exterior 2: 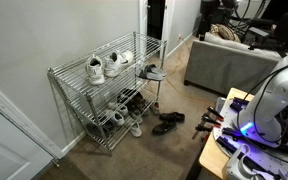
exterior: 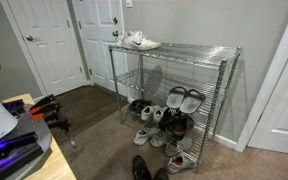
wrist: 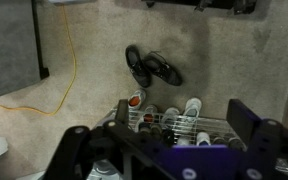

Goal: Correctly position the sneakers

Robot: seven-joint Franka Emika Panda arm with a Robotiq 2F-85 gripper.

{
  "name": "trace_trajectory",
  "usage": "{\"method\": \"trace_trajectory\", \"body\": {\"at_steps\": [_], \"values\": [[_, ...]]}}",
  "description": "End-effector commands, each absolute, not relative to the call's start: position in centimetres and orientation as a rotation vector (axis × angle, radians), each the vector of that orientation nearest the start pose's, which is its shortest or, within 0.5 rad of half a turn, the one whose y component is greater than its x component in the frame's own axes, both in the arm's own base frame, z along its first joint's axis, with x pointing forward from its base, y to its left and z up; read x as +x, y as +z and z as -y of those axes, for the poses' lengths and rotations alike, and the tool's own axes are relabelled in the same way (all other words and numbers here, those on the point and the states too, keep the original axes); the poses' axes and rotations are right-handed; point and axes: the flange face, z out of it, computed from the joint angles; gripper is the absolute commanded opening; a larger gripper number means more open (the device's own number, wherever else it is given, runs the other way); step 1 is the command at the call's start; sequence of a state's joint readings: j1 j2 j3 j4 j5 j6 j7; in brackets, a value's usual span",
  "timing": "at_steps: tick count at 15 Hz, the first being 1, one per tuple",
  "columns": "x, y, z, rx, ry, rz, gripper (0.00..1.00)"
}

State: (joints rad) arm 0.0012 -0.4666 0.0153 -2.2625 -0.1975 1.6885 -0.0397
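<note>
Sneakers (exterior: 139,41) atop wire rack (exterior: 199,47), black shoes (exterior: 144,168) on floor (exterior: 94,112) before it, fingers (wrist: 252,125) apart, empty

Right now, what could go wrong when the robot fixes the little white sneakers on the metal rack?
1. The small white lace-up sneakers sit high on the flat top shelf of the silver wire rack; a nudge might knock one off.
2. The open black gripper is away from the rack, so the long reach could clip a post.

Both exterior views wide, oblique on wire rack (exterior: 194,52) (exterior 2: 69,75) from different sides, wrist view high, facing down at carpet (wrist: 94,60), black shoes (wrist: 149,67) in all three.
</note>
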Motion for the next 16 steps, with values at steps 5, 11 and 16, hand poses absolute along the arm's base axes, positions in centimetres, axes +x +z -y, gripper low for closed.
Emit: {"method": "trace_trajectory", "body": {"at_steps": [5,11,16], "values": [[48.6,48.5,-10.2,-3.398,0.167,-0.194,1.00],[56.6,46.1,-14.4,-3.242,0.256,-0.502,1.00],[60.6,45.7,-15.6,-3.123,0.174,-0.710,1.00]]}}
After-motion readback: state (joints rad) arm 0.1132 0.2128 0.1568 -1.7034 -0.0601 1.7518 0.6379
